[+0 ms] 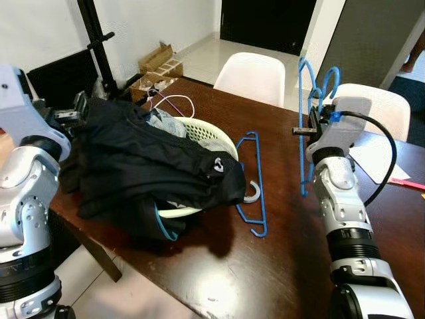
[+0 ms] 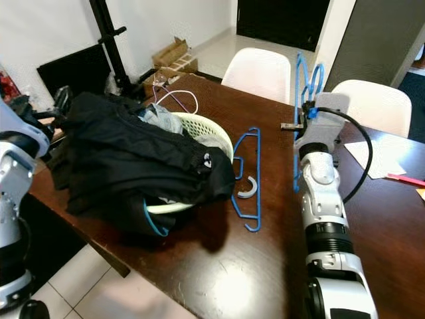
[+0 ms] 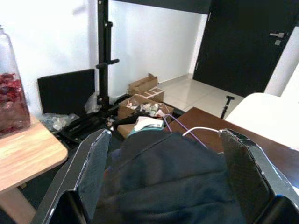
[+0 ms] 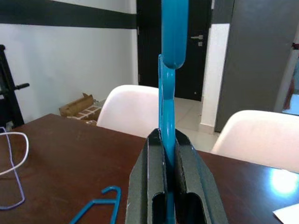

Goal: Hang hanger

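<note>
table (image 1: 219, 266): dark wood | basket (image 1: 216, 137): black clothes heaped, left | right gripper (image 4: 169, 140): clamped on blue hanger (image 1: 307, 100), upright, far right | left gripper (image 3: 163, 186): fingers apart over clothes | risk: thin wire may swivel in pinch, missing rail

Dark wood table (image 1: 219, 266), white chairs (image 1: 255, 74) — tiled floor (image 1: 199, 56)
</note>
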`<state>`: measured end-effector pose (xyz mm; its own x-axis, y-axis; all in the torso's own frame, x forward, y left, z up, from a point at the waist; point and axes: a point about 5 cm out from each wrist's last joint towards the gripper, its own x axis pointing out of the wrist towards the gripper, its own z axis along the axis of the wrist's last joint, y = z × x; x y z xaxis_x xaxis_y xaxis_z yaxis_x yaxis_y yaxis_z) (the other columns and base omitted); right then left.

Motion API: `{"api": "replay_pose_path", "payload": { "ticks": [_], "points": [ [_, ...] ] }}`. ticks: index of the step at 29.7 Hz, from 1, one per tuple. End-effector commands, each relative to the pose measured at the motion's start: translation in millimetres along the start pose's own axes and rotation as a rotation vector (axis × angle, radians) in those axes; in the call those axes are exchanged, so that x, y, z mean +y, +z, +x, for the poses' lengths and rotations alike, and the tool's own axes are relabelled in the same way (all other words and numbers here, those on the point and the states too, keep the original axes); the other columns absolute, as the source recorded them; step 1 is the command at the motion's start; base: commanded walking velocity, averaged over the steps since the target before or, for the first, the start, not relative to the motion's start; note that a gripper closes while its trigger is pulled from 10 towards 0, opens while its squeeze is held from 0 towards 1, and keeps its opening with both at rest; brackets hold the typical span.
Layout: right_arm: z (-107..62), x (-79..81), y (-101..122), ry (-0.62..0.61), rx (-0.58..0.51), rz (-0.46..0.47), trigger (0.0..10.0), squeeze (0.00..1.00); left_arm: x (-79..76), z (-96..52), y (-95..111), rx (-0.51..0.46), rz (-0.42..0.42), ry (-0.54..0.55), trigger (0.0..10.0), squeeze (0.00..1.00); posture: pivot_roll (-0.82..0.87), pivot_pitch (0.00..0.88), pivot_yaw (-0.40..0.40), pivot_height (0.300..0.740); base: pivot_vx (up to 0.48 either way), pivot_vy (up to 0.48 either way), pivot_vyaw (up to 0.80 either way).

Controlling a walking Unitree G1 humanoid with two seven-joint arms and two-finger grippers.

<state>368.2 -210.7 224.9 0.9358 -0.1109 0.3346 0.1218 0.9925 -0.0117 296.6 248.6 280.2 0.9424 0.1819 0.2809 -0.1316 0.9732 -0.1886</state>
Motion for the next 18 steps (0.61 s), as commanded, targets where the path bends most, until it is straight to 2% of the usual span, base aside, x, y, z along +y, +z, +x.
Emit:
{"api": "replay_pose_path", "payload": {
  "ticks": [1, 3, 5, 6, 9, 13, 16, 18],
  "points": [
    [-3.0, -7.7, -6.3, -0.029, 0.027, 0.017, 10.0, 0.00, -9.1, 0.3, 0.8, 0.010, -0.008, -0.045, 10.0, 0.00, 0.09, 0.076, 0.010, 0.740, 0.000, 0.000, -0.80],
    [-3.0, -8.9, -6.2, -0.037, 0.023, 0.024, 10.0, 0.00, -13.0, -0.7, 0.1, 0.037, -0.001, -0.091, 10.0, 0.00, 0.09, 0.075, 0.009, 0.740, 0.000, 0.000, -0.40],
    [-2.5, -10.2, -5.2, -0.038, 0.019, 0.007, 10.0, 0.00, -20.8, -4.7, 1.4, 0.082, 0.032, -0.210, 10.0, 0.00, 0.09, 0.076, 0.010, 0.740, 0.000, 0.000, 0.00],
    [-2.5, -10.2, -5.2, -0.038, 0.019, 0.007, 10.0, 0.00, -20.8, -4.7, 1.4, 0.082, 0.032, -0.210, 10.0, 0.00, 0.09, 0.076, 0.010, 0.740, 0.000, 0.000, 0.00],
    [-1.3, -12.7, -4.4, -0.041, 0.018, 0.003, 10.0, 0.00, -28.8, -17.0, 6.8, 0.162, 0.143, -0.371, 10.0, 0.00, 0.09, 0.076, 0.007, 0.740, 0.000, 0.000, 0.00],
    [-0.9, -13.3, -4.3, -0.040, 0.019, 0.001, 10.0, 0.00, -30.3, -22.1, 11.8, 0.192, 0.163, -0.399, 10.0, 0.00, 0.09, 0.074, 0.005, 0.740, 0.000, 0.000, 0.00],
    [-0.5, -11.5, -5.8, -0.030, 0.025, -0.001, 10.0, 0.00, -23.3, -26.1, 24.1, 0.226, 0.168, -0.300, 10.0, 0.00, 0.10, 0.073, 0.001, 0.740, 0.000, 0.000, 0.00],
    [-0.5, -11.5, -5.8, -0.030, 0.025, -0.001, 10.0, 0.00, -23.3, -26.1, 24.1, 0.226, 0.168, -0.300, 10.0, 0.00, 0.10, 0.073, 0.001, 0.740, 0.000, 0.000, 0.00]
  ]
}}
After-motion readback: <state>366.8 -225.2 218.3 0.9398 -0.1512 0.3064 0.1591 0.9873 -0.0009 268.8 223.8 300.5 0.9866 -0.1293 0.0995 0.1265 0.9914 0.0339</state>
